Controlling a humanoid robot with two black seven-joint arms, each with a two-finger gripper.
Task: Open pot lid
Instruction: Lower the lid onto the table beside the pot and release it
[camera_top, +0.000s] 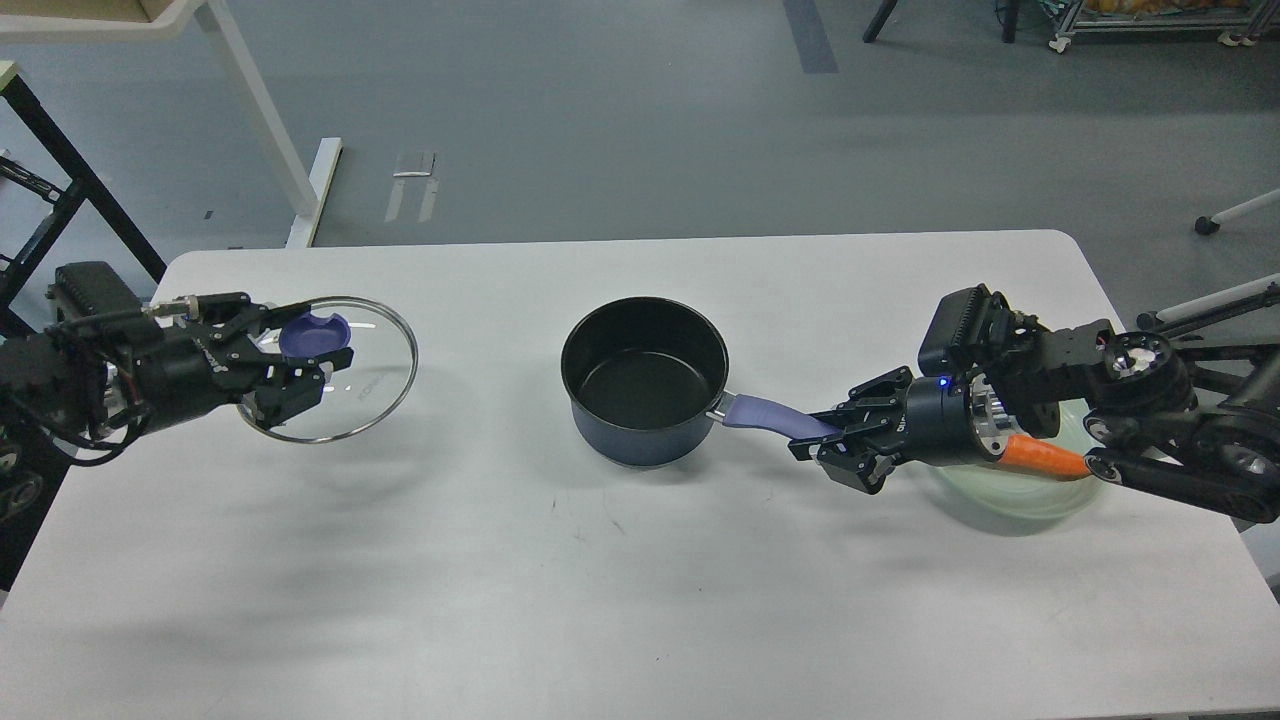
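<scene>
The dark navy pot (640, 440) stands uncovered at the middle of the white table, its black inside empty. Its lavender handle (762, 412) points right. My right gripper (822, 436) is shut on the handle's tip. The clear glass lid (378, 372) with a steel rim is well left of the pot, tilted and held a little above the table. My left gripper (292, 352) is shut on the lid's purple knob (318, 334).
A pale green plate (1010, 492) with an orange carrot (1045, 457) lies under my right wrist at the table's right end. The white table (600, 600) is bare in front of the pot. Frame legs stand on the floor beyond the far-left corner.
</scene>
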